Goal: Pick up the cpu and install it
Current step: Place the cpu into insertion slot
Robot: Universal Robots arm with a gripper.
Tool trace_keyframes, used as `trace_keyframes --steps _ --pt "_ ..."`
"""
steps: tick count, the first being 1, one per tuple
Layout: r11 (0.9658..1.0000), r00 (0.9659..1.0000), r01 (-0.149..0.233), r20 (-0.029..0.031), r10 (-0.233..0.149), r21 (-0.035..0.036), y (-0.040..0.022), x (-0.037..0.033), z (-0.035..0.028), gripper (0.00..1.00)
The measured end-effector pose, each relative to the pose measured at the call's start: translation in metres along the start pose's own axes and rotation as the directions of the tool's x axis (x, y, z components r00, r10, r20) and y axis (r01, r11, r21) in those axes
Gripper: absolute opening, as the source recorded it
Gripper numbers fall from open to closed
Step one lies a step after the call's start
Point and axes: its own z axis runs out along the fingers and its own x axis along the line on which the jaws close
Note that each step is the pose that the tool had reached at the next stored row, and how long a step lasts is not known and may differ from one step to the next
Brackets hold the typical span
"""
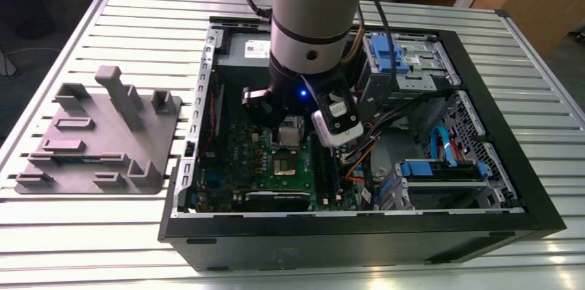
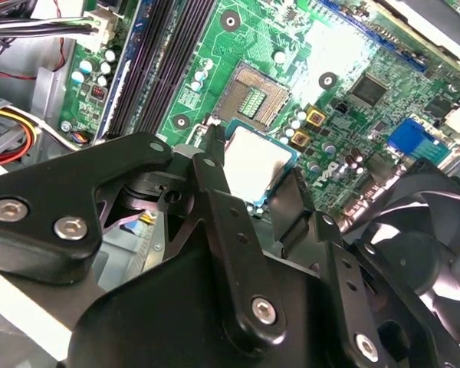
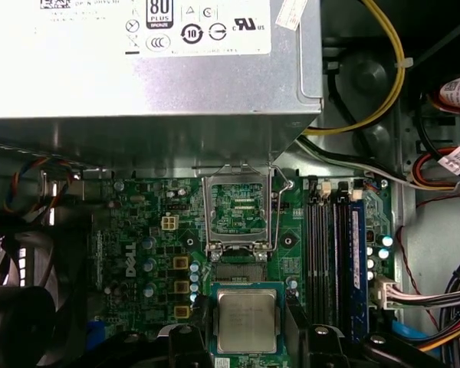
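Cpu (image 3: 248,320): small silver-topped square with a thin pale edge, sitting level between the two black fingers (image 2: 211,172) of your claw (image 2: 254,175). The fingers press on opposite edges of the chip in both wrist views, so log the claw as clamped on the cpu.

Position: the cpu is over the green motherboard (image 3: 138,230), just beside the socket (image 3: 238,208) and not in it. A narrow strip of board shows between the chip and the socket. You cannot tell whether the chip's underside touches the board.

Socket: a dark square with its metal frame swung open to one side and its contact field exposed. It shows the same in the second wrist view (image 2: 253,96).

Around it: a row of long memory slots (image 3: 330,245) runs alongside the socket. The grey power supply box (image 3: 138,77) sits beyond the socket, on the side away from the claw. A black case fan (image 2: 429,230) is close to the claw.

Exterior view: the arm (image 1: 316,16) comes down into the open tower case (image 1: 366,235), which lies on its side on the slatted metal worktop (image 1: 92,235). The arm's wrist is over the motherboard, toward the exterior view's left part of the case. A grey plastic fixture (image 1: 92,132) lies on the worktop to the exterior view's left, apart from the case.
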Motion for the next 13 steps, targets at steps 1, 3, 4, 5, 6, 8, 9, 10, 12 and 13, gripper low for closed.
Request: trace_keyframes --steps 1,3,4,5,6,8,9,10,12,13 --pt "1.0000 1.0000 0.000 0.0000 0.000 0.0000 0.0000 0.0000 0.0005 0.47" --pt "1.0000 1.0000 0.000 -0.0001 0.000 0.0002 -0.0001 0.0000 0.0011 0.47" --pt "1.0000 1.0000 0.000 -0.0002 0.000 0.0004 -0.0001 0.0000 0.0012 0.47" --pt "1.0000 1.0000 0.000 -0.0002 0.000 0.0003 -0.0001 0.0000 0.0013 0.47" --pt "1.0000 1.0000 0.000 0.0001 0.000 -0.0001 -0.0001 0.0000 0.0019 0.47" --pt "1.0000 1.0000 0.000 0.0001 0.000 0.0023 -0.0002 -0.0001 0.0036 0.47" --pt "1.0000 1.0000 0.000 0.0001 0.000 0.0051 -0.0003 -0.0001 0.0047 0.47" --pt "1.0000 1.0000 0.000 0.0003 0.000 0.0083 -0.0003 -0.0001 0.0058 0.47" --pt "0.9999 1.0000 0.000 0.0003 0.000 0.0127 -0.0005 -0.0002 0.0089 0.47" --pt "0.9999 1.0000 0.000 0.0004 0.000 0.0136 -0.0006 -0.0002 0.0107 0.47"
